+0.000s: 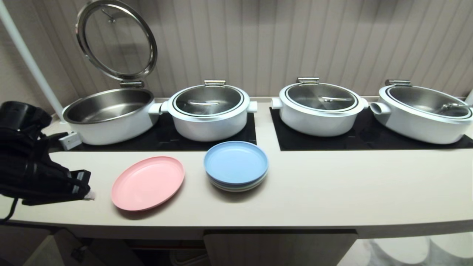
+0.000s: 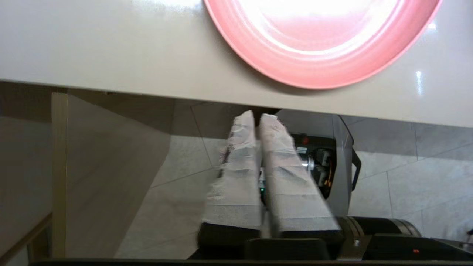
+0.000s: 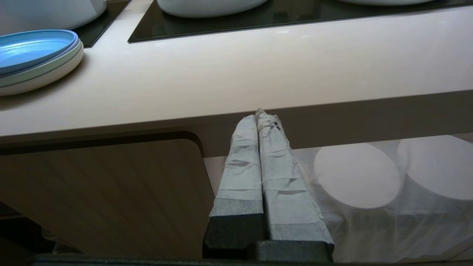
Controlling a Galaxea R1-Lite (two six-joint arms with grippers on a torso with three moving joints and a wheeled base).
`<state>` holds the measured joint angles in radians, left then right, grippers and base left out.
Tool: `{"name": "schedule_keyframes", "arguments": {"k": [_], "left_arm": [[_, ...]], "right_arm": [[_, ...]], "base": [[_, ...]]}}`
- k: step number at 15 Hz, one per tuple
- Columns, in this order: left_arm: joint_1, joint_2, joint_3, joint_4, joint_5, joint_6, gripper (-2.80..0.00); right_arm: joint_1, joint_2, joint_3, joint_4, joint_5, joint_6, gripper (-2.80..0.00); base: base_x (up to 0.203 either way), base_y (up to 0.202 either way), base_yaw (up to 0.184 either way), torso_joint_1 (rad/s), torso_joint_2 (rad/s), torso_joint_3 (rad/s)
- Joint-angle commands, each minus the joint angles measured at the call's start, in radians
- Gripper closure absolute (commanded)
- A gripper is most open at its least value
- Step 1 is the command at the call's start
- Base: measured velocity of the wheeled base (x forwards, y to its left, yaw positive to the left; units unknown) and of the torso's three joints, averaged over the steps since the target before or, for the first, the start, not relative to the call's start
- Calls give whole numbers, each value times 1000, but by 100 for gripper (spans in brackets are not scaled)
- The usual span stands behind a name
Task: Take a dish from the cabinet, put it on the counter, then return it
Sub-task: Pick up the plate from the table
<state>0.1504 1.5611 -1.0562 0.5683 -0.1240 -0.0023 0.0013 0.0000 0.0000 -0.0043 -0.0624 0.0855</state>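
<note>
1. Pink and matte, the round shallow dish (image 1: pixel 147 183) lies flat on the smooth cream-beige counter (image 1: pixel 332 188), rim up, near the front edge and left of centre. Being round, it has no true long axis; in the head view it looks like an oval that runs left to right.
2. Just right of the dish, and slightly farther back, sits the stack of pastel plates with a blue one on top (image 1: pixel 236 165); a narrow strip of bare counter keeps the two apart.
3. Left of the dish, the black left gripper (image 1: pixel 85 192) hangs over the counter, near the front edge. It holds nothing, and a bare gap separates it from the dish rim. In the left wrist view its white-wrapped fingers (image 2: pixel 244 162) stand almost together, with only a slim slit between them.
4. Behind the plates lie two black glass hob panels (image 1: pixel 369 138) carrying four white pots (image 1: pixel 210 111); the leftmost has its glass lid (image 1: pixel 116 38) raised.
5. Right of the stack, the counter lies bare to the front edge.
6. Below the counter, the right gripper (image 3: pixel 260 118) rests with its fingers pressed together, beside the ribbed beige cabinet door (image 3: pixel 99 192).
</note>
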Motion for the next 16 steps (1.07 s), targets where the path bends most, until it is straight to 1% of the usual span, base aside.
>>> {"name": "schedule_keyframes", "arguments": {"k": [1, 3, 4, 5, 7, 10, 13, 16], "left_arm": [[3, 78, -7, -23, -2, -1, -280], [3, 119, -9, -58, -2, 0, -280], [3, 132, -10, -76, -20, 1, -280], [5, 139, -13, -86, -55, 2, -280], [11, 166, -35, -93, -70, 4, -280], [11, 204, -82, -91, -67, 5, -280], [14, 231, -120, -87, -57, 46, -280], [13, 260, -131, -88, -17, 53, -280]], "right_arm": [[0, 0, 0, 0, 0, 0, 0], [0, 0, 0, 0, 0, 0, 0], [0, 0, 0, 0, 0, 0, 0], [0, 0, 0, 0, 0, 0, 0], [0, 0, 0, 0, 0, 0, 0], [0, 0, 0, -1, 0, 0, 0], [0, 0, 0, -1, 0, 0, 0], [0, 0, 0, 0, 0, 0, 0]], "base": [[0, 0, 0, 0, 0, 0], [0, 0, 0, 0, 0, 0], [0, 0, 0, 0, 0, 0], [0, 0, 0, 0, 0, 0], [0, 0, 0, 0, 0, 0], [0, 0, 0, 0, 0, 0], [0, 0, 0, 0, 0, 0], [0, 0, 0, 0, 0, 0]]}}
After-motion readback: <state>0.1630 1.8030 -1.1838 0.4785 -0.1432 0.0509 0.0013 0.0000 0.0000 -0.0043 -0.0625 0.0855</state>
